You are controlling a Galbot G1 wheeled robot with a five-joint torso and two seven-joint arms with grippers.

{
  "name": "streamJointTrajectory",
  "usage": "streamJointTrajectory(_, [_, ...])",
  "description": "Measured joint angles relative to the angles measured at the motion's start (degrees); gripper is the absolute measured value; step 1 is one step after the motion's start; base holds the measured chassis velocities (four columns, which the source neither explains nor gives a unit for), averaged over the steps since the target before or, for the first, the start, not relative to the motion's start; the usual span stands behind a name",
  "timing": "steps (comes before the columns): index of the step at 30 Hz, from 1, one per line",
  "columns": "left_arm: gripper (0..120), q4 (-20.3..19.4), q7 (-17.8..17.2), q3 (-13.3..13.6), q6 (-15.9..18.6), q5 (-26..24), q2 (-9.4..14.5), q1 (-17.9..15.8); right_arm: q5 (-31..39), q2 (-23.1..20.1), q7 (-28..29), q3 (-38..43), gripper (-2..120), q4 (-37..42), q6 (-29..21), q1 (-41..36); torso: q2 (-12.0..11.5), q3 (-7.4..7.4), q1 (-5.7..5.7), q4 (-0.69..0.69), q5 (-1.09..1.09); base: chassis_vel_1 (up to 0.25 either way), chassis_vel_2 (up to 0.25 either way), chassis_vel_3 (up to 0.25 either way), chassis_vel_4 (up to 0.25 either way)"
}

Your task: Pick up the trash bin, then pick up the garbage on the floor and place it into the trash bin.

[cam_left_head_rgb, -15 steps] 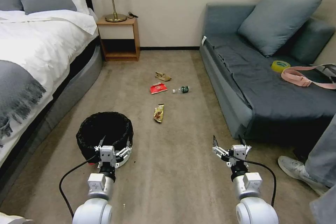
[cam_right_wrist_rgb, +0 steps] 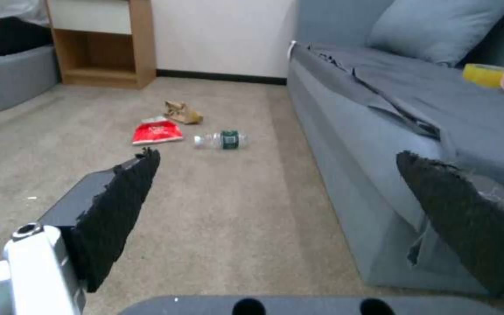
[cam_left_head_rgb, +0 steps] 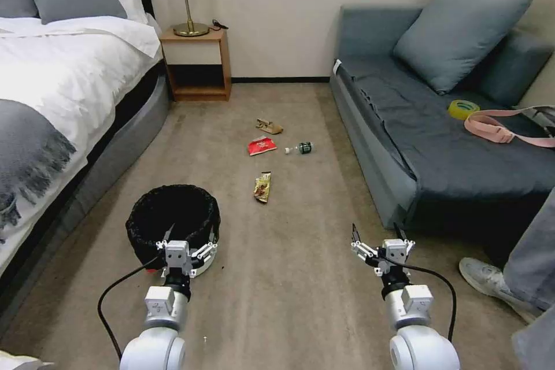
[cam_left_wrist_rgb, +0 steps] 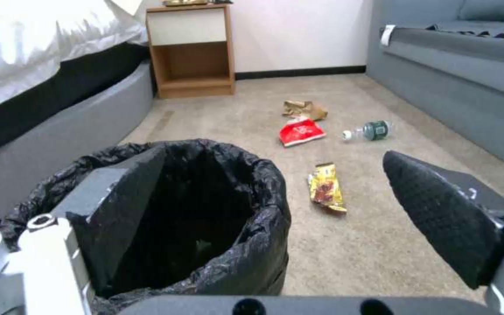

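1. The trash bin (cam_left_head_rgb: 173, 222), round, white and lined with a crinkled black bag, stands on the beige carpet, not yet lifted.
2. The left gripper (cam_left_head_rgb: 188, 235) hovers at its near rim, jaws spread wide and holding nothing, one finger apparently over the opening.
3. The right gripper (cam_left_head_rgb: 378, 236), equally open and empty, hangs above bare carpet beside the sofa.
4. All four pieces of garbage lie ahead, uncollected: glossy gold-brown wrapper (cam_left_head_rgb: 262, 187), flat red packet (cam_left_head_rgb: 261, 145), clear green-labelled bottle (cam_left_head_rgb: 299, 148), crumpled tan paper (cam_left_head_rgb: 269, 126).
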Motion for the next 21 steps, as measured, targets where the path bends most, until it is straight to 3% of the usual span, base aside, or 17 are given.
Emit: streamJointTrajectory(21, [100, -0.13, -0.04, -0.21, 0.27, -0.25, 0.06, -0.04, 0.37, -0.10, 0.20, -0.02, 100, 0.11, -0.17, -0.02, 0.00, 0.00, 0.00, 0.00, 0.00, 0.000, 0.000, 0.000, 0.000])
